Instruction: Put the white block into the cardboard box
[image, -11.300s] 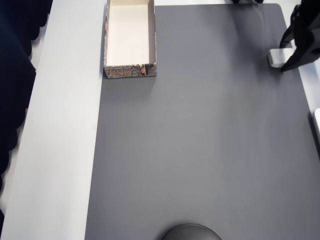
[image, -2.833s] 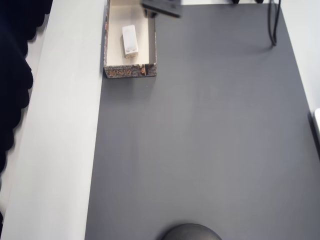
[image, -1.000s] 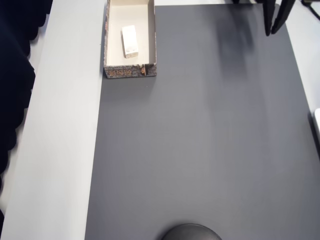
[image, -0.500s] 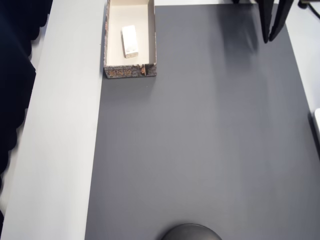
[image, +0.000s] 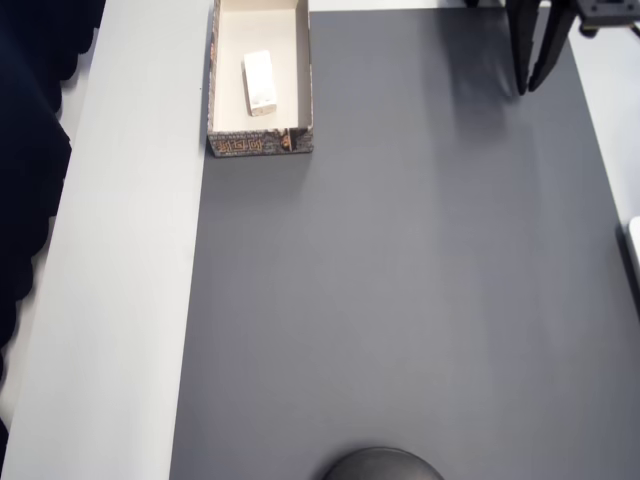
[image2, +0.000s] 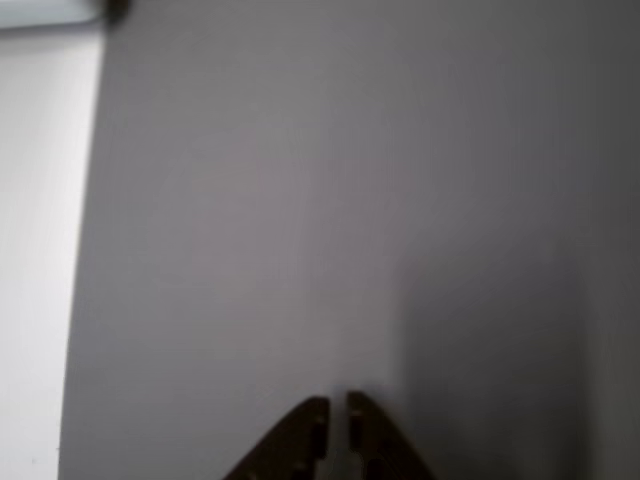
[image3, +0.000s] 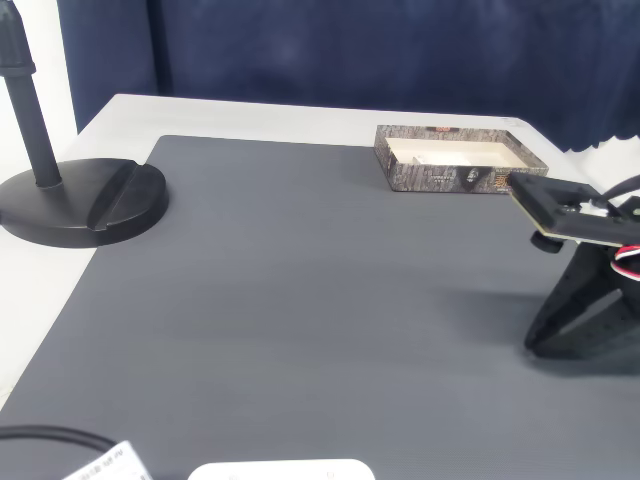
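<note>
Grey rubbery mat (image: 400, 280) covers most of the table, open and unobstructed across its centre in the overhead view. The small white rounded block (image: 260, 82) lies inside the long cardboard box (image: 302, 70) with brown-grey printed walls at upper left of that view, the print unreadable. At upper right the black two-finger gripper (image: 528, 88) holds nothing, its tips nearly together, a thin slit between them in the wrist view (image2: 338, 408).

Near-shut pincer (image2: 337, 420) over grey mat (image2: 300, 200)
</note>
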